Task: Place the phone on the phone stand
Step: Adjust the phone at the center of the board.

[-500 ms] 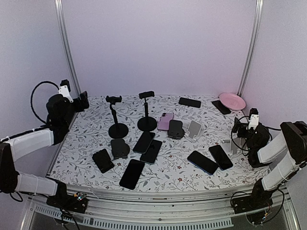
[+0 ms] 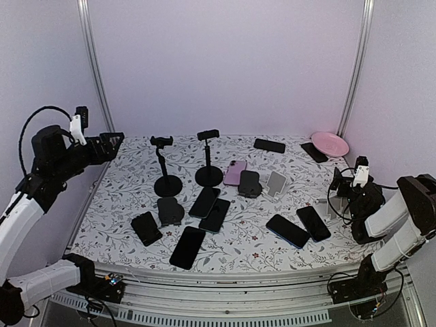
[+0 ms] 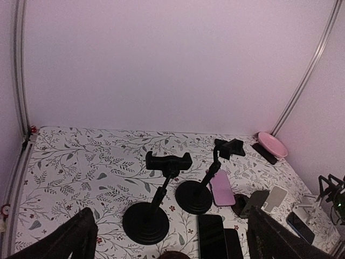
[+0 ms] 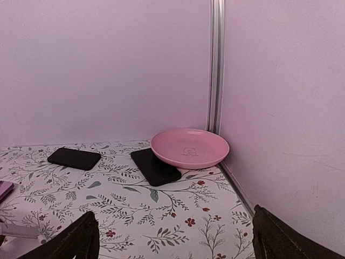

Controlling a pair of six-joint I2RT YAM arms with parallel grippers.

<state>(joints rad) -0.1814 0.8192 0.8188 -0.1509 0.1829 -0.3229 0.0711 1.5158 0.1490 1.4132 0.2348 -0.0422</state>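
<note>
Nothing of the task was done: no phone sat on a stand. The left gripper (image 2: 111, 140) hung high over the left edge of the tabletop (image 2: 122, 197), fingers spread and empty. The right gripper (image 2: 337, 182) hovered at the right edge, equally wide, nothing between its fingers.

The left stand (image 2: 167, 167) and right stand (image 2: 208, 161) stood upright toward the far edge, both clamps bare. Phones lay flat across the tabletop, among them the near phone (image 2: 187, 247) by the near edge and the pink phone (image 2: 235, 172) just beside the right stand's base. Which one was meant could not be told. By my reading, everything remained: picking a phone, lifting it, seating it in a stand.

The top view alone showed both arms and the phones along the near edge. The left wrist view looked at the stands side-on, making their open clamps plainer, but cut off the near phones. The right wrist view missed the stands entirely. It showed the far right corner instead: the plate (image 4: 190, 148) overlapping the corner phone (image 4: 155, 167), and the far phone (image 4: 74, 158) lying apart to its left.
</note>
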